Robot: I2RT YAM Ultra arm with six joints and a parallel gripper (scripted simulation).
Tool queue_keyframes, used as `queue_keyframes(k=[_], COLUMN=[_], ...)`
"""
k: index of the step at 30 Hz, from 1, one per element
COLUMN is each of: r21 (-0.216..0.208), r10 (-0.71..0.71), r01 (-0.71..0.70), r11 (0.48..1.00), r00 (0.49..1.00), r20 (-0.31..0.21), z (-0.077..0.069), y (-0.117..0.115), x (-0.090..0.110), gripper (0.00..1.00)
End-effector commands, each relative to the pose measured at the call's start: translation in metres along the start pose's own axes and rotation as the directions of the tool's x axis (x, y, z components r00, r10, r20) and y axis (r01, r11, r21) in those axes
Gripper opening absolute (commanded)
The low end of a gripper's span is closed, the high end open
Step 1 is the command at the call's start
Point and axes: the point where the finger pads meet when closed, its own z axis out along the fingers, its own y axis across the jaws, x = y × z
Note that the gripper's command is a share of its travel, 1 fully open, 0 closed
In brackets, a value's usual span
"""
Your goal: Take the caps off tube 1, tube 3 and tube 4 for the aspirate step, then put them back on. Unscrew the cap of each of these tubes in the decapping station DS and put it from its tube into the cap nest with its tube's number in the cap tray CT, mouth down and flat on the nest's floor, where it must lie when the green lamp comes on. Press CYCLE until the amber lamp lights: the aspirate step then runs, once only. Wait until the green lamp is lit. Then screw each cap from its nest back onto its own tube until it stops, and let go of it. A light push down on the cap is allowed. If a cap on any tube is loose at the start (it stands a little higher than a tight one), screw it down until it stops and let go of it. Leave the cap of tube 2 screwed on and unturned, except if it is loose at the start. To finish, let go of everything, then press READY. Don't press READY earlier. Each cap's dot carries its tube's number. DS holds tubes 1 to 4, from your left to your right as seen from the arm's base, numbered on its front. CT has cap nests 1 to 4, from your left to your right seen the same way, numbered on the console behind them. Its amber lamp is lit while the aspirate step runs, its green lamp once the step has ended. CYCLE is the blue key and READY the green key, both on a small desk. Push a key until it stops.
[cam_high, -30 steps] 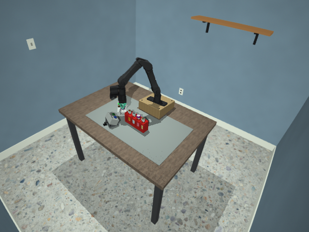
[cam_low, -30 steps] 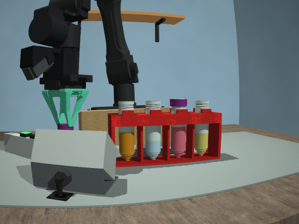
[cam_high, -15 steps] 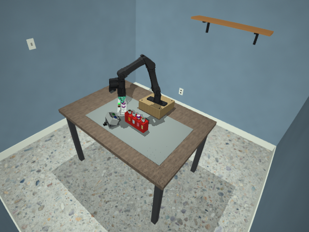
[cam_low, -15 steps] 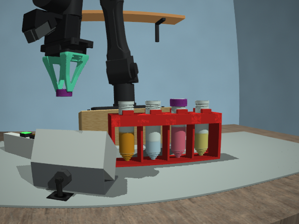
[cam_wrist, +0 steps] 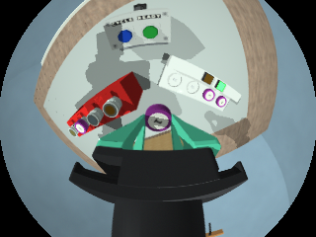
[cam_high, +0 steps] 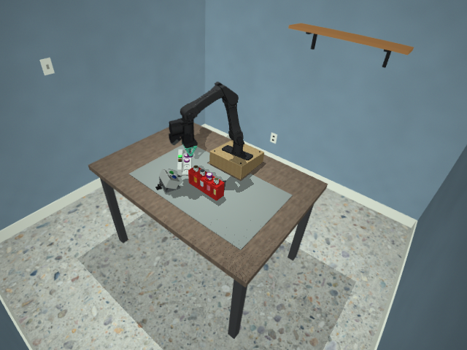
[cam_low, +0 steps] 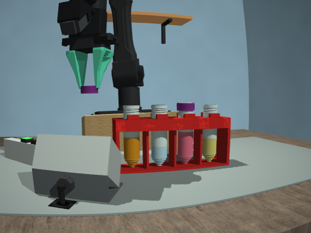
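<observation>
My gripper [cam_low: 88, 87] [cam_high: 188, 152] [cam_wrist: 158, 118] is shut on a purple cap [cam_low: 89, 90] [cam_wrist: 157, 118] and holds it in the air, up and to the left of the red decapping station [cam_low: 170, 124] [cam_high: 205, 183] [cam_wrist: 125, 93] in the exterior view. Three of the station's tubes stand open: orange [cam_low: 131, 150], light blue [cam_low: 159, 150] and yellow [cam_low: 209, 147]. The pink tube [cam_low: 185, 147] wears a purple cap [cam_low: 185, 106]. In the wrist view the white cap tray [cam_wrist: 181, 66] holds two purple caps [cam_wrist: 209, 95] [cam_wrist: 221, 101]; its other two nests are empty. Its green lamp [cam_wrist: 220, 86] [cam_low: 26, 138] is lit.
The grey key desk [cam_low: 75, 160] [cam_high: 168, 179] with the blue key [cam_wrist: 124, 38] and the green key [cam_wrist: 150, 32] stands beside the station. The arm's wooden base box [cam_high: 236, 162] [cam_low: 96, 125] is behind it. All stand on a grey mat [cam_high: 241, 214].
</observation>
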Motion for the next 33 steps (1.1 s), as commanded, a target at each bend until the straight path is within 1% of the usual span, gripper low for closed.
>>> queue_keyframes(k=[1,4,5,7,8,10,11,13,14,15,17,20,21,22,23,32,33], r21=[0.003,0.007,0.007,0.01,0.01,0.012,0.012,0.014,0.014,0.015,0.015,0.018,0.018,0.018,0.019,0.018,0.018], r10=[-0.17,-0.392,-0.408,-0.542,-0.554,-0.68,-0.684,-0.793,-0.796,-0.843,-0.843,-0.95,-0.95,-0.973,-0.986,-0.986,-0.986], r01=[0.17,0.392,0.408,0.542,0.554,0.68,0.684,0.793,0.796,0.843,0.843,0.95,0.95,0.973,0.986,0.986,0.986], r11=[0.986,0.92,0.913,0.841,0.833,0.734,0.729,0.609,0.605,0.537,0.537,0.312,0.312,0.232,0.167,0.167,0.167], r00=[0.985,0.92,0.913,0.84,0.832,0.733,0.729,0.609,0.605,0.537,0.537,0.312,0.312,0.231,0.167,0.167,0.167], r20=[0.021,0.019,0.02,0.018,0.018,0.016,0.017,0.015,0.015,0.014,0.014,0.01,0.01,0.009,0.008,0.01,0.01], z=[-0.006,-0.005,-0.005,-0.005,-0.005,-0.005,-0.005,-0.005,-0.005,-0.005,-0.005,-0.005,-0.005,-0.005,-0.005,-0.005,-0.005], y=[0.007,0.031,0.031,0.047,0.047,0.063,0.063,0.079,0.079,0.087,0.087,0.111,0.111,0.119,0.127,0.199,0.199], x=[0.0,0.008,0.008,0.013,0.013,0.018,0.018,0.023,0.023,0.025,0.025,0.033,0.033,0.035,0.038,0.06,0.06], gripper=[0.0,0.0,0.0,0.0,0.0,0.0,0.0,0.0,0.0,0.0,0.0,0.0,0.0,0.0,0.0,0.0,0.0])
